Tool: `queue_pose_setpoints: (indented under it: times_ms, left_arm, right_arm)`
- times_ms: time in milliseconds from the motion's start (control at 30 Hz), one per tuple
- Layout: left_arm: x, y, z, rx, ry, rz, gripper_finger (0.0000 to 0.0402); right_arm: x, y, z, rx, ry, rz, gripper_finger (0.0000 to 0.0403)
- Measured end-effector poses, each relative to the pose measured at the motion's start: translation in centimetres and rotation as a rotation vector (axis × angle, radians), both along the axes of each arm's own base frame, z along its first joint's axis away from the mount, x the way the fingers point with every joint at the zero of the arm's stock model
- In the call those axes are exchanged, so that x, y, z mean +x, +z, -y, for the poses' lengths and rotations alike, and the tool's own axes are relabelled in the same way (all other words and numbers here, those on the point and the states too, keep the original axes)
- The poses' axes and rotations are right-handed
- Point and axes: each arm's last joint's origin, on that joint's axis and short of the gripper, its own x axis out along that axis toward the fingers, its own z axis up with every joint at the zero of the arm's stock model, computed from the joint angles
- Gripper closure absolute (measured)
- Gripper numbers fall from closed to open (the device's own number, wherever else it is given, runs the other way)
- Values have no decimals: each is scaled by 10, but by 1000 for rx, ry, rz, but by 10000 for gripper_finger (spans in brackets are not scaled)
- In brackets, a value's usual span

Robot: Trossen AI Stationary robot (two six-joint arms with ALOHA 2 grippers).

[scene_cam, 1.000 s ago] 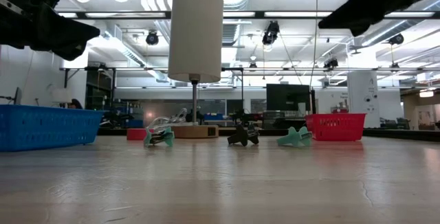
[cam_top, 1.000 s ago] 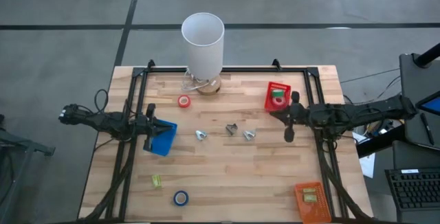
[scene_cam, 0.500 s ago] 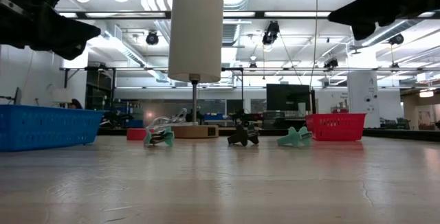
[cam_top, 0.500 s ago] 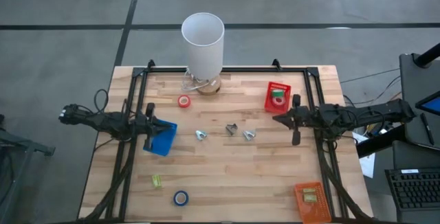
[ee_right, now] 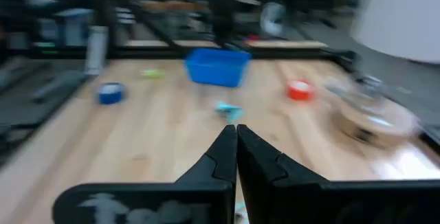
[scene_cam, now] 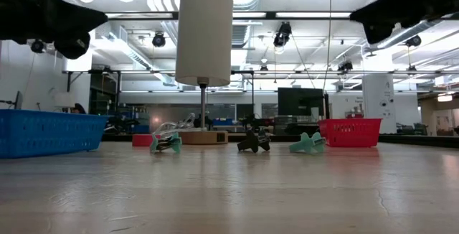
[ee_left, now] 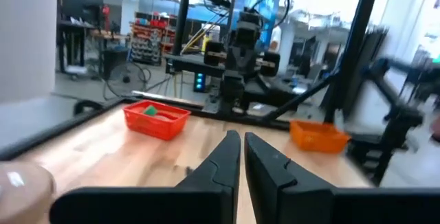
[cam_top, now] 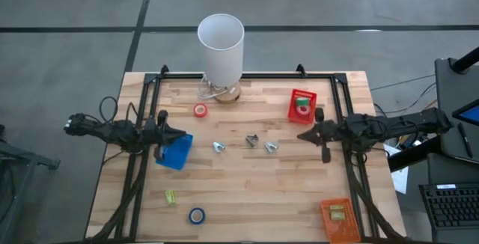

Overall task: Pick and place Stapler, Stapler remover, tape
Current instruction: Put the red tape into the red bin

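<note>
My left gripper (cam_top: 166, 133) hangs shut above the blue bin (cam_top: 175, 153) at the table's left, holding nothing. My right gripper (cam_top: 301, 135) hangs shut at the right, just near of the red bin (cam_top: 301, 94), which holds a green tape roll (cam_top: 302, 110). A red tape roll (cam_top: 200, 110) and a blue one (cam_top: 197, 215) lie flat on the wood. Three staple removers (cam_top: 218, 147) (cam_top: 253, 140) (cam_top: 270, 147) lie mid-table. A small yellow-green stapler (cam_top: 170, 196) lies near the front left. Both shut grippers (ee_left: 240, 138) (ee_right: 236, 131) also show in their wrist views.
A white lamp (cam_top: 221, 46) stands at the table's far edge on a wooden base. An orange bin (cam_top: 337, 229) at the near right corner holds a yellowish item. A black frame (cam_top: 142, 109) runs along the table's left, far and right edges.
My right gripper has drawn back a little toward the table's right edge and swung at the wrist, staying shut. My left gripper has turned slightly at the wrist without leaving its place over the blue bin.
</note>
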Motion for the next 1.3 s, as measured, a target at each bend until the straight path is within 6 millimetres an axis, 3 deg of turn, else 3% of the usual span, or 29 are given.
queue_pose_setpoints:
  times_ms: [433, 933, 1300]
  left_arm:
    - [0, 2, 0, -94, -7, 27, 376]
    - [0, 1, 0, -96, -7, 34, 376]
    - [1, 0, 0, -91, -6, 29, 376]
  right_arm:
    - [-13, 1, -1, -19, 87, 67, 394]
    - [-36, -28, 3, -24, 84, 152, 394]
    - [-41, -41, 4, 2, 80, 147, 394]
